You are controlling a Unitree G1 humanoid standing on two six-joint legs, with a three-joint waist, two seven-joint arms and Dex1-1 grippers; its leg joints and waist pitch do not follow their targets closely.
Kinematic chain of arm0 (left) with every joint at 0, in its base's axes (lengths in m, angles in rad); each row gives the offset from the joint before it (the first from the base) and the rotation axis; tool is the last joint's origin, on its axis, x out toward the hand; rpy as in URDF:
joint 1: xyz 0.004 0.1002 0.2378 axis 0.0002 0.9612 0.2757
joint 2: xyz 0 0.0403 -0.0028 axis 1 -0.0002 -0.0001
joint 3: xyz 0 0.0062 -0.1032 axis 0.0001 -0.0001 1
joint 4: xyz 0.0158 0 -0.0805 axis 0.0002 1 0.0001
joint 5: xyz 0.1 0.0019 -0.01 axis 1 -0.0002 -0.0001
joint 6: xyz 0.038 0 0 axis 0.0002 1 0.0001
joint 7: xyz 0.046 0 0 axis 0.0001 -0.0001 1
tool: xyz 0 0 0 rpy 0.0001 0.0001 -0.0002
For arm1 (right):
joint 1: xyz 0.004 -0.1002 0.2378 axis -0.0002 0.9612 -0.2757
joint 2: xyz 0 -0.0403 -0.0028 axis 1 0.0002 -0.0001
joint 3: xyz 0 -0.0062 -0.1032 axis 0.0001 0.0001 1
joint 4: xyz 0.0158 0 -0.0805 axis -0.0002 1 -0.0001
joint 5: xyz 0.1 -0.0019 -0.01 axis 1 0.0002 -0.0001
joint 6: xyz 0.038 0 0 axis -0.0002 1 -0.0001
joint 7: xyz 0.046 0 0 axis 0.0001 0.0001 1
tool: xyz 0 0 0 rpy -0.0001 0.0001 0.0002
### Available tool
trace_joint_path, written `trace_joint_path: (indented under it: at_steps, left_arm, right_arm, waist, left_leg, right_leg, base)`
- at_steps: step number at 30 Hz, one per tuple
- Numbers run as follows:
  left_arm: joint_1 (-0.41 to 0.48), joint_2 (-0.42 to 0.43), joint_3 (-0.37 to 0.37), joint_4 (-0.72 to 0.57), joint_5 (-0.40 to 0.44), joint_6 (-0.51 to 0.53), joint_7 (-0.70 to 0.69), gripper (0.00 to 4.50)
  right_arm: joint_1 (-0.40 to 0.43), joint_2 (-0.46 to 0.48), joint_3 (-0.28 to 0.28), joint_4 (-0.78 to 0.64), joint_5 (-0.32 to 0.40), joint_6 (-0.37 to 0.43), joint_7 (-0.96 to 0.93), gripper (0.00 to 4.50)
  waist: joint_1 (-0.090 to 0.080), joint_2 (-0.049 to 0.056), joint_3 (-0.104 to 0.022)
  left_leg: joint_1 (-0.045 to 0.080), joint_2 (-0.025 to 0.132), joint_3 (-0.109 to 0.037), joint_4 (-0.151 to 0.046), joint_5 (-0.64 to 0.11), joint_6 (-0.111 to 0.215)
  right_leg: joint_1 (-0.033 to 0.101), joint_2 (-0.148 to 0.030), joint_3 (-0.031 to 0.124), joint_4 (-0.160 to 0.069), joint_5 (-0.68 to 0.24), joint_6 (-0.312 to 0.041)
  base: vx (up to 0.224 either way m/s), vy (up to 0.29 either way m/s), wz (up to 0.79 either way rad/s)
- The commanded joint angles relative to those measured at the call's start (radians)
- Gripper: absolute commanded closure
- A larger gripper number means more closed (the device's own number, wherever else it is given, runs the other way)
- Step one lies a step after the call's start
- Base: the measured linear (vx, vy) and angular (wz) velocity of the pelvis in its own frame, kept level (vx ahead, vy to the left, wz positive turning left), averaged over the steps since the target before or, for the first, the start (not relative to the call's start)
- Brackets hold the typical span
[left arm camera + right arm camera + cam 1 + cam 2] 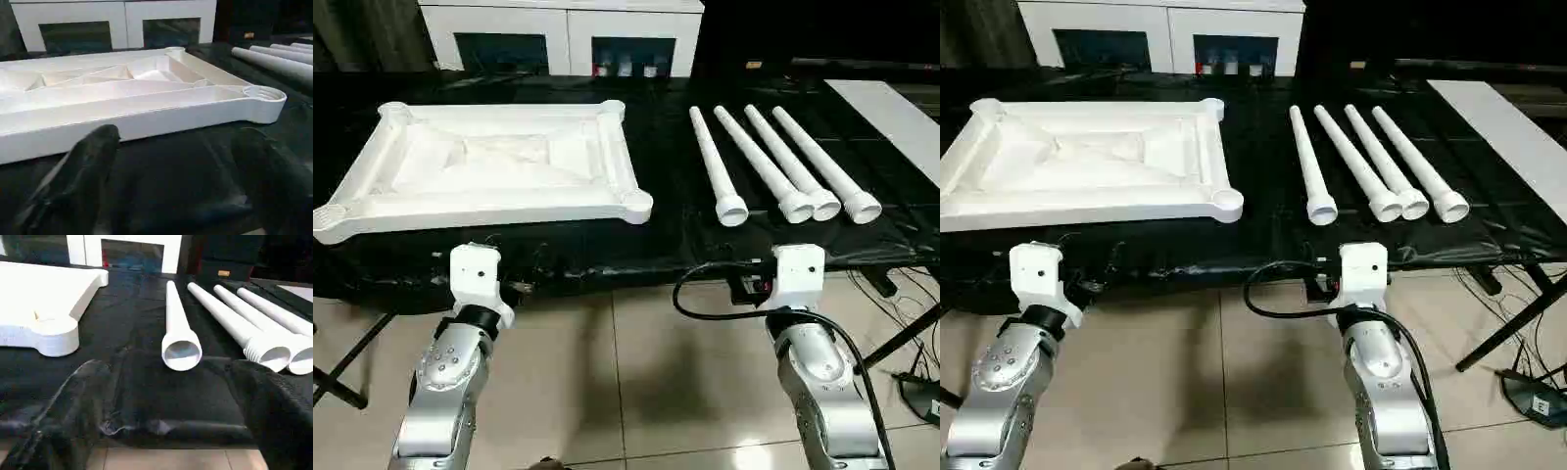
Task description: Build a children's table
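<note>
The white tabletop [489, 162] lies upside down on the black-covered bench, ribbed underside up, with round sockets at its corners. To its right, four white tapered legs [773, 162] lie side by side, their wide open ends toward me. My left gripper [178, 134] is open and empty just short of the tabletop's near rim [146, 115]. Facing the open end of the leftmost leg [178, 340], my right gripper [168, 367] is also open and holds nothing. Both silver forearms [450, 377] [822, 382] reach up from below the bench's front edge.
A white cabinet with dark glass doors [563, 39] stands behind the bench. A white board [891, 117] lies at the far right. A black cable [705, 294] loops by my right wrist, and more cables and stand legs [901, 343] sit on the tiled floor.
</note>
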Motion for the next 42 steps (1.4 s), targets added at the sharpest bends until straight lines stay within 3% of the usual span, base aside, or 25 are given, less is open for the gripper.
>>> trace_joint_path:
  at_steps: [1, 4, 6, 10, 12, 13, 14, 16, 20, 22, 23, 24, 25, 26, 27, 29, 30, 31, 32, 33, 38, 39, 40, 41, 42]
  left_arm:
    - [-0.026, 0.009, 0.005, 0.005, 0.049, 0.014, 0.047, 0.08]
    - [-0.045, 0.003, 0.008, 0.01, 0.072, 0.018, 0.081, 0.08]
    - [-0.077, -0.004, 0.001, 0.011, 0.096, 0.028, 0.107, 0.08]
    - [-0.087, -0.004, -0.03, -0.017, 0.095, 0.039, 0.074, 0.08]
    - [-0.084, -0.009, -0.039, -0.017, 0.123, 0.025, 0.097, 0.08]
    - [-0.082, -0.01, -0.048, -0.013, 0.138, 0.014, 0.103, 0.08]
    - [-0.082, -0.01, -0.052, -0.012, 0.14, 0.011, 0.102, 0.08]
    - [-0.07, -0.019, -0.048, -0.028, 0.157, 0.011, 0.131, 0.08]
    - [-0.045, -0.024, -0.042, -0.019, 0.174, -0.026, 0.157, 0.08]
    - [-0.043, -0.036, -0.019, -0.016, 0.144, -0.035, 0.157, 0.08]
    - [-0.048, -0.039, -0.012, -0.012, 0.132, -0.043, 0.153, 0.08]
    - [-0.052, -0.038, -0.008, -0.009, 0.126, -0.047, 0.149, 0.08]
    - [-0.059, -0.038, -0.001, -0.008, 0.119, -0.044, 0.149, 0.08]
    - [-0.067, -0.041, 0.003, -0.01, 0.111, -0.033, 0.146, 0.08]
    - [-0.076, -0.043, 0.007, -0.013, 0.101, -0.021, 0.142, 0.08]
    - [-0.113, -0.041, -0.005, 0.011, 0.086, -0.029, 0.109, 0.08]
    - [-0.133, -0.026, -0.014, 0.038, 0.117, -0.041, 0.119, 0.08]
    - [-0.142, -0.017, -0.019, 0.054, 0.138, -0.048, 0.126, 0.08]
    - [-0.154, -0.018, -0.015, 0.056, 0.12, -0.042, 0.112, 0.08]
    - [-0.163, -0.018, -0.008, 0.057, 0.099, -0.039, 0.097, 0.08]
    - [-0.188, -0.028, -0.008, 0.077, 0.064, -0.04, 0.063, 0.08]
    - [-0.193, -0.03, -0.01, 0.082, 0.061, -0.041, 0.058, 0.08]
    - [-0.196, -0.03, -0.009, 0.084, 0.061, -0.04, 0.057, 0.08]
    - [-0.201, -0.028, -0.01, 0.087, 0.063, -0.038, 0.058, 0.08]
    - [-0.206, -0.024, -0.012, 0.086, 0.068, -0.034, 0.058, 0.08]
  right_arm:
    - [-0.01, 0.007, -0.018, -0.001, 0.022, 0.023, 0.0, 0.03]
    - [-0.012, 0.007, -0.021, -0.002, 0.022, 0.037, -0.004, 0.03]
    - [-0.021, 0.012, -0.042, -0.004, 0.046, 0.061, -0.007, 0.03]
    - [-0.034, -0.011, -0.054, -0.029, 0.043, 0.045, 0.003, 0.03]
    - [-0.036, -0.028, -0.055, -0.027, 0.017, 0.024, -0.005, 0.03]
    - [-0.036, -0.043, -0.054, -0.02, 0.002, -0.004, 0.001, 0.03]
    - [-0.036, -0.046, -0.055, -0.018, 0.002, -0.014, 0.006, 0.03]
    - [-0.03, -0.048, -0.051, -0.034, -0.005, 0.018, 0.001, 0.03]
    - [-0.026, -0.05, -0.052, -0.034, -0.006, 0.047, -0.007, 0.03]
    - [-0.029, -0.049, -0.063, -0.039, 0.029, 0.05, 0.012, 0.03]
    - [-0.033, -0.047, -0.066, -0.035, 0.035, 0.048, 0.014, 0.03]
    - [-0.036, -0.045, -0.064, -0.031, 0.036, 0.047, 0.013, 0.03]
    - [-0.041, -0.043, -0.059, -0.023, 0.031, 0.044, 0.011, 0.03]
    - [-0.045, -0.044, -0.054, -0.015, 0.022, 0.036, 0.011, 0.03]
    - [-0.049, -0.043, -0.048, -0.012, 0.012, 0.03, 0.008, 0.03]
    - [-0.064, -0.038, -0.046, -0.002, -0.004, 0.029, -0.009, 0.03]
    - [-0.071, -0.033, -0.043, 0.016, -0.035, 0.017, -0.044, 0.03]
    - [-0.075, -0.031, -0.041, 0.027, -0.053, 0.01, -0.065, 0.03]
    - [-0.076, -0.03, -0.039, 0.027, -0.063, 0.007, -0.074, 0.03]
    - [-0.076, -0.025, -0.038, 0.023, -0.055, 0.005, -0.068, 0.03]
    - [-0.064, -0.04, -0.04, 0.001, -0.038, -0.005, -0.035, 0.03]
    - [-0.068, -0.043, -0.049, -0.004, -0.023, -0.01, -0.023, 0.03]
    - [-0.074, -0.045, -0.052, -0.004, -0.021, -0.015, -0.019, 0.03]
    - [-0.082, -0.047, -0.054, 0.001, -0.02, -0.018, -0.02, 0.03]
    - [-0.091, -0.051, -0.058, 0.006, -0.019, -0.017, -0.02, 0.03]
  waist:
    - [0.002, 0.011, -0.053]
    - [0.004, 0.01, -0.052]
    - [0.003, 0.004, -0.05]
    - [0.004, 0.015, -0.05]
    - [0.003, 0.011, -0.044]
    - [0.003, 0.005, -0.043]
    - [0.004, 0.006, -0.044]
    - [0.001, 0.013, -0.037]
    - [-0.003, 0.007, -0.039]
    - [-0.005, 0.008, -0.038]
    - [-0.002, 0.015, -0.042]
    - [-0.002, 0.015, -0.04]
    - [-0.002, 0.025, -0.042]
    - [-0.004, 0.018, -0.04]
    - [-0.001, 0.028, -0.045]
    - [0.003, 0.029, -0.046]
    - [0.006, 0.043, -0.049]
    - [0.004, 0.037, -0.047]
    - [0.005, 0.042, -0.053]
    - [0.005, 0.049, -0.051]
    - [0.006, 0.046, -0.061]
    - [0.006, 0.043, -0.059]
    - [0.004, 0.046, -0.055]
    - [0.001, 0.042, -0.053]
    - [0.0, 0.046, -0.053]
  left_leg:
    - [0.027, 0.018, 0.009, -0.078, -0.153, -0.009]
    - [0.028, 0.017, 0.008, -0.078, -0.154, -0.011]
    - [0.027, 0.017, 0.008, -0.08, -0.162, -0.011]
    - [0.028, 0.018, 0.006, -0.081, -0.166, -0.021]
    - [0.025, 0.017, 0.008, -0.082, -0.175, -0.021]
    - [0.025, 0.018, 0.009, -0.082, -0.179, -0.017]
    - [0.025, 0.017, 0.009, -0.081, -0.179, -0.015]
    - [0.026, 0.017, 0.007, -0.084, -0.203, -0.015]
    - [0.023, 0.017, 0.007, -0.085, -0.212, -0.009]
    - [0.023, 0.018, 0.007, -0.085, -0.212, -0.005]
    - [0.025, 0.019, 0.006, -0.085, -0.214, -0.008]
    - [0.025, 0.019, 0.006, -0.086, -0.219, -0.013]
    - [0.026, 0.018, 0.005, -0.086, -0.222, -0.018]
    - [0.025, 0.018, 0.006, -0.087, -0.234, -0.022]
    - [0.027, 0.018, 0.004, -0.086, -0.232, -0.027]
    - [0.027, 0.017, 0.005, -0.084, -0.217, -0.033]
    - [0.028, 0.016, 0.004, -0.083, -0.209, -0.039]
    - [0.028, 0.015, 0.006, -0.084, -0.21, -0.042]
    - [0.027, 0.012, 0.004, -0.081, -0.194, -0.047]
    - [0.025, 0.011, 0.005, -0.081, -0.188, -0.05]
    - [0.023, 0.01, 0.008, -0.075, -0.158, -0.03]
    - [0.028, 0.013, 0.009, -0.08, -0.22, -0.026]
    - [0.037, 0.017, 0.009, -0.089, -0.325, -0.025]
    - [0.041, 0.017, 0.009, -0.093, -0.374, -0.021]
    - [0.045, 0.016, 0.009, -0.097, -0.411, -0.015]
  right_leg:
    - [0.02, -0.007, -0.004, -0.053, 0.151, -0.148]
    - [0.02, -0.007, -0.004, -0.053, 0.144, -0.147]
    - [0.02, -0.007, -0.004, -0.055, 0.131, -0.147]
    - [0.017, -0.007, -0.005, -0.054, 0.119, -0.15]
    - [0.016, -0.006, -0.004, -0.058, 0.122, -0.144]
    - [0.017, -0.007, -0.004, -0.059, 0.115, -0.142]
    - [0.018, -0.008, -0.003, -0.059, 0.112, -0.141]
    - [0.012, -0.007, -0.003, -0.061, 0.08, -0.14]
    - [0.016, -0.007, -0.003, -0.064, 0.064, -0.142]
    - [0.014, -0.007, -0.002, -0.065, 0.06, -0.146]
    - [0.014, -0.008, -0.003, -0.062, 0.056, -0.152]
    - [0.012, -0.007, -0.003, -0.065, 0.055, -0.154]
    - [0.011, -0.007, -0.003, -0.063, 0.056, -0.155]
    - [0.01, -0.005, -0.003, -0.065, 0.049, -0.154]
    - [0.013, -0.007, -0.003, -0.062, 0.051, -0.156]
    - [0.012, -0.006, -0.003, -0.062, 0.068, -0.159]
    - [0.012, -0.007, -0.003, -0.058, 0.081, -0.161]
    - [0.009, -0.005, -0.004, -0.063, 0.08, -0.158]
    - [0.016, -0.007, -0.005, -0.057, 0.096, -0.157]
    - [0.014, -0.007, -0.004, -0.056, 0.107, -0.157]
    - [0.023, -0.008, -0.005, -0.055, 0.154, -0.166]
    - [0.025, -0.009, -0.005, -0.061, 0.076, -0.166]
    - [0.028, -0.009, -0.006, -0.072, -0.064, -0.165]
    - [0.03, -0.007, -0.008, -0.08, -0.135, -0.165]
    - [0.034, -0.004, -0.01, -0.085, -0.192, -0.166]
  base:
    - [0.0, 0.0, 0.0]
    - [0.0, 0.0, 0.0]
    - [0.0, 0.0, 0.0]
    - [0.0, 0.0, 0.0]
    - [0.0, 0.0, 0.0]
    - [0.0, 0.0, 0.0]
    - [0.0, 0.0, 0.0]
    - [0.0, 0.0, 0.0]
    - [0.0, 0.0, 0.0]
    - [0.0, 0.0, 0.0]
    - [0.0, 0.0, 0.0]
    - [0.0, 0.0, 0.0]
    - [0.0, 0.0, 0.0]
    - [0.0, 0.0, 0.0]
    - [0.0, 0.0, 0.0]
    - [0.0, 0.0, 0.0]
    - [0.0, 0.0, 0.0]
    - [0.0, 0.0, 0.0]
    - [0.0, 0.0, 0.0]
    - [0.0, 0.0, 0.0]
    - [0.0, 0.0, 0.0]
    - [0.0, 0.0, 0.0]
    - [0.0, 0.0, 0.0]
    - [0.0, 0.0, 0.0]
    - [0.0, 0.0, 0.0]
